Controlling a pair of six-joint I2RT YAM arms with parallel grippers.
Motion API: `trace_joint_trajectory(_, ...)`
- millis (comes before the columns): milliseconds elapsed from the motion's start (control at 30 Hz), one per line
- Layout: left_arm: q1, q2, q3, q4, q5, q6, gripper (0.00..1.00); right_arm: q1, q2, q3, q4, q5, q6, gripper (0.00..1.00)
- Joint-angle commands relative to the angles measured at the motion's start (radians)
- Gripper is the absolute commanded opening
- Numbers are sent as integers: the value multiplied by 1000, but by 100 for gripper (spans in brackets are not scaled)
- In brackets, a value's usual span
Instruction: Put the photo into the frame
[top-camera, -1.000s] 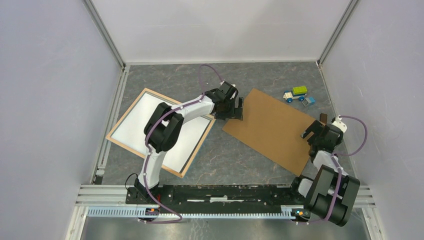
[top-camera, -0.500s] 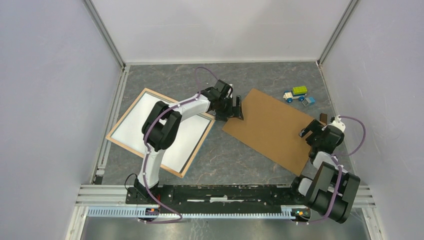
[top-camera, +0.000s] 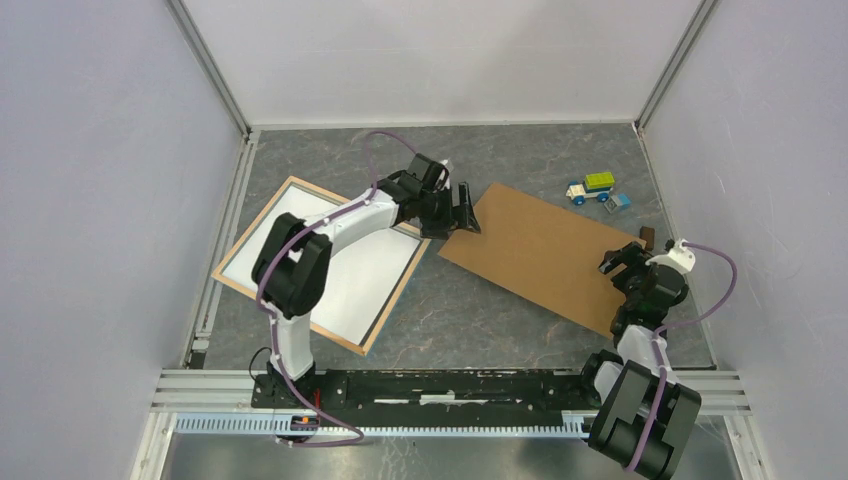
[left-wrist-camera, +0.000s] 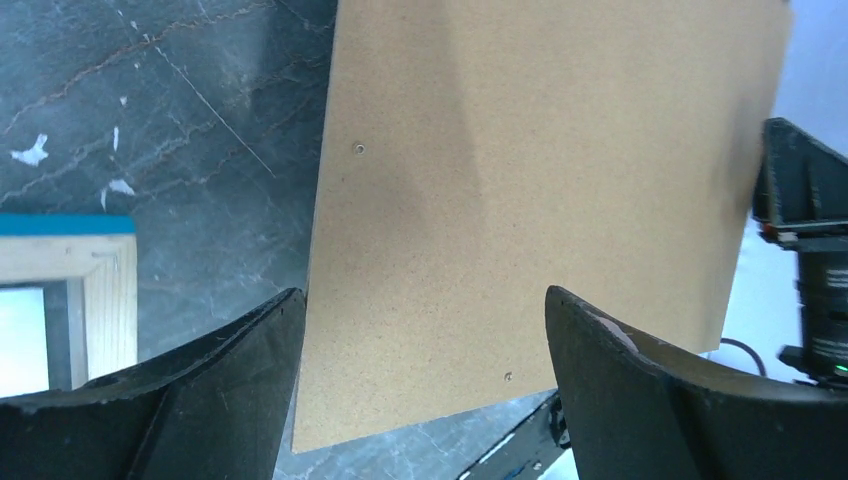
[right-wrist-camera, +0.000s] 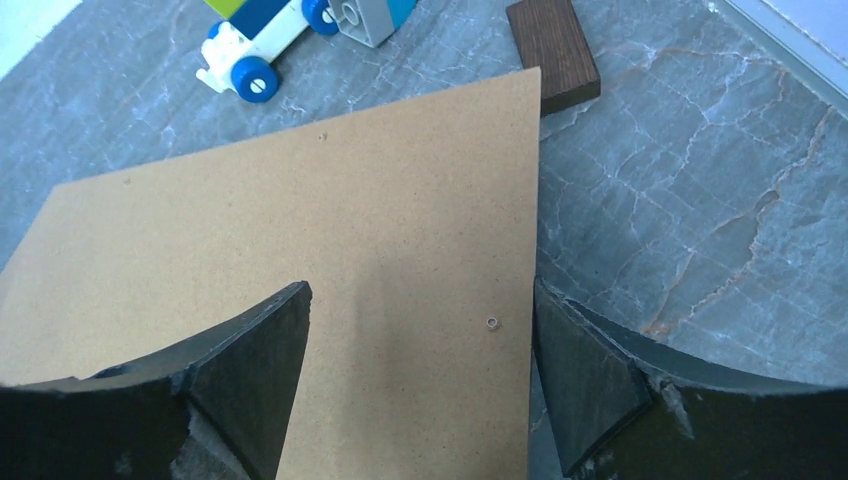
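Note:
The frame, a light wood rim with a blue edge, lies flat at the left; one corner shows in the left wrist view. A white sheet fills it, apparently the photo's plain back; no picture side shows. A brown hardboard sheet lies to its right. My left gripper is open over the board's left corner, fingers astride the board, gripper centre. My right gripper is open at the board's right edge, its right finger just outside that edge.
A toy truck, a small blue-grey brick and a dark wood block sit beyond the board's far right corner. The block touches that corner. Enclosure walls stand on three sides, with a metal rail along the left.
The left arm rose a little, its elbow swinging to the left, and the hardboard sheet shifted slightly with it. The right arm's elbow dropped toward the near edge; its gripper stayed at the board's edge.

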Motion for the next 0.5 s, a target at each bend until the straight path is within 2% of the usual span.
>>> trace_joint_trajectory(0, -27, -135, -31, 159, 129, -104, 91, 25, -7, -34, 127, -209, 87, 82)
trace_joint_trajectory(133, -11, -201, -100, 212, 120, -142, 90, 58, -26, -42, 154, -214, 97, 81)
trace_joint_trajectory(333, 41, -263, -229, 377, 186, -281, 88, 130, -32, -34, 179, -202, 103, 81)
trace_joint_trajectory(467, 82, -312, -307, 459, 185, -331, 86, 230, -25, -24, 206, -163, 112, 80)
